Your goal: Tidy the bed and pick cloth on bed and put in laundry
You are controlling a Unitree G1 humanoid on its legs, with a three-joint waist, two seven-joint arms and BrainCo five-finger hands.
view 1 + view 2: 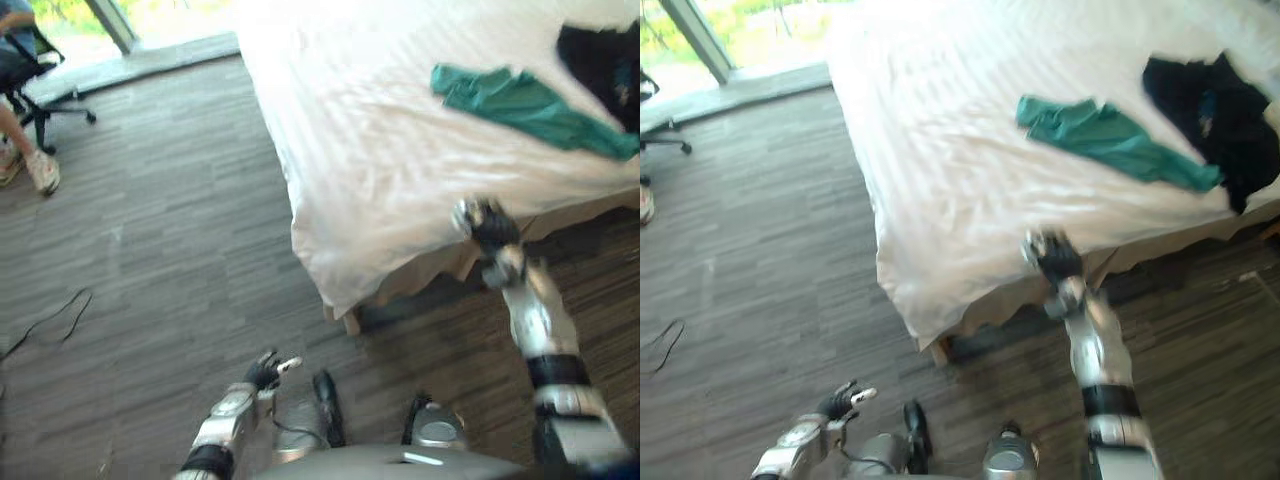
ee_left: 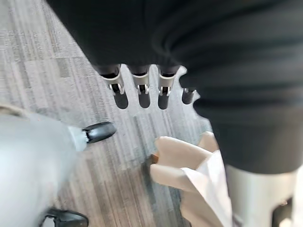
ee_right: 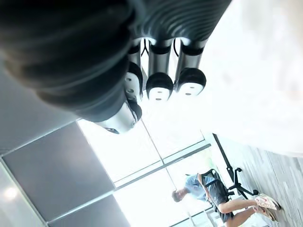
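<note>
Right hand (image 1: pixel 486 228), curled and empty, is hovering at the edge of the bed (image 1: pixel 350 150); green cloth (image 1: pixel 530 108) is lying farther up, beside black cloth (image 1: pixel 1215 115). Left hand (image 1: pixel 265 372) is hanging low, relaxed. This looks like the approach step; the next move calls for reaching and opening over the green cloth.

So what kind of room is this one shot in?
Probably a bedroom, perhaps a hotel-style one: a large bed with a white sheet, a crumpled teal-green cloth and a black garment lying on it, grey wood-plank flooring, and tall windows beyond.
</note>
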